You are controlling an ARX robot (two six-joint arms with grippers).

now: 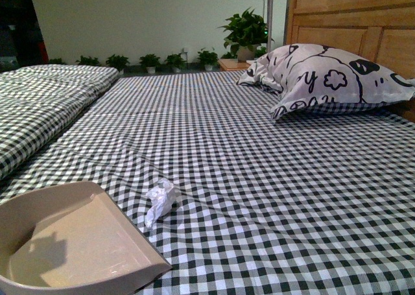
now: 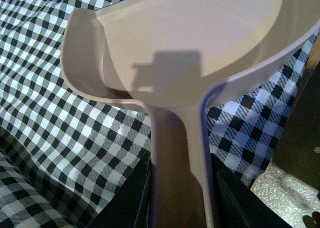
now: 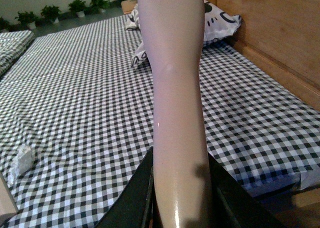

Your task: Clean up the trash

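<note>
The trash point(image 1: 160, 201), a small crumpled white wad, lies on the black-and-white checked bedsheet just past the open lip of the beige dustpan point(image 1: 78, 243). The wad also shows small at the edge of the right wrist view point(image 3: 22, 160). My left gripper point(image 2: 180, 188) is shut on the dustpan's handle point(image 2: 175, 158), whose empty scoop point(image 2: 190, 32) rests on the sheet. My right gripper point(image 3: 180, 198) is shut on the beige brush handle point(image 3: 175, 87), which rises out of view. Neither gripper appears in the front view, and the brush head is hidden.
A white pillow point(image 1: 324, 78) with black print leans at the wooden headboard point(image 1: 350, 23) on the far right. A folded checked quilt point(image 1: 39, 107) lies along the left. Potted plants point(image 1: 152, 61) line the far wall. The bed edge drops off beside the left gripper point(image 2: 295, 153).
</note>
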